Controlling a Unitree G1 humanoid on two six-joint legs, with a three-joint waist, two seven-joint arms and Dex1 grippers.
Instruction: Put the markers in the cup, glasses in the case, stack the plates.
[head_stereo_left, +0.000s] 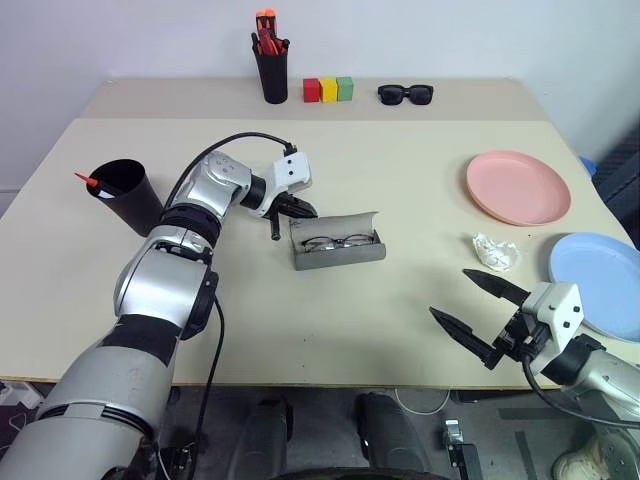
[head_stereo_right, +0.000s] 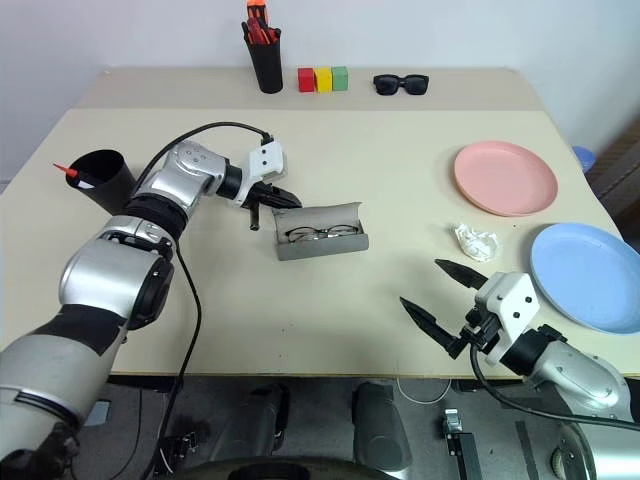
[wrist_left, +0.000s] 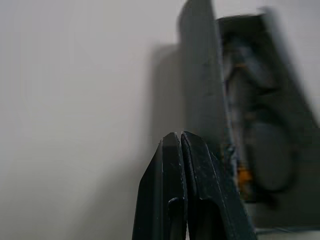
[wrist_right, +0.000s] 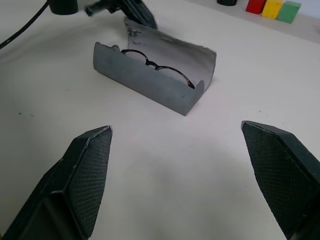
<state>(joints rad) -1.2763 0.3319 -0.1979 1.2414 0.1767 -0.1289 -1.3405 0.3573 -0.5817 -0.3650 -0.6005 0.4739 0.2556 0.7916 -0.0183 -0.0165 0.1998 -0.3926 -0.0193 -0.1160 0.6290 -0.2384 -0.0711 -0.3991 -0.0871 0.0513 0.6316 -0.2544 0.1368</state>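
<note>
**Recording the bench state with the spectacle case open**

Surveying from largest to smallest, we noted the beige table (head_stereo_left: 330, 330) first. On its right side lay the two plates, well apart from stacking: the salmon pink plate (head_stereo_left: 518, 187) farther back and the light blue plate (head_stereo_left: 598, 283) nearer the front edge, side by side but not touching. A crumpled white paper scrap (head_stereo_left: 496, 251) sat between them and the table's middle.

The black cup (head_stereo_left: 127, 194) stood at the left side, with a red marker tip (head_stereo_left: 84, 180) poking over its rim; we could not tell how many markers were inside. The grey case (head_stereo_left: 337, 241) lay near the table's centre, lid raised, with the glasses (head_stereo_left: 337, 241) resting inside it.

At the back edge we logged a black pen pot (head_stereo_left: 273, 72) holding red and orange pens, black sunglasses (head_stereo_left: 405, 94), and three small blocks (head_stereo_left: 329, 89) in red, yellow and green.

We saw the left gripper (head_stereo_left: 296, 208) with fingers pressed together, empty, at the left end of the case lid. The right gripper (head_stereo_left: 478, 300) hung at the front edge, fingers spread wide, holding nothing.
</note>
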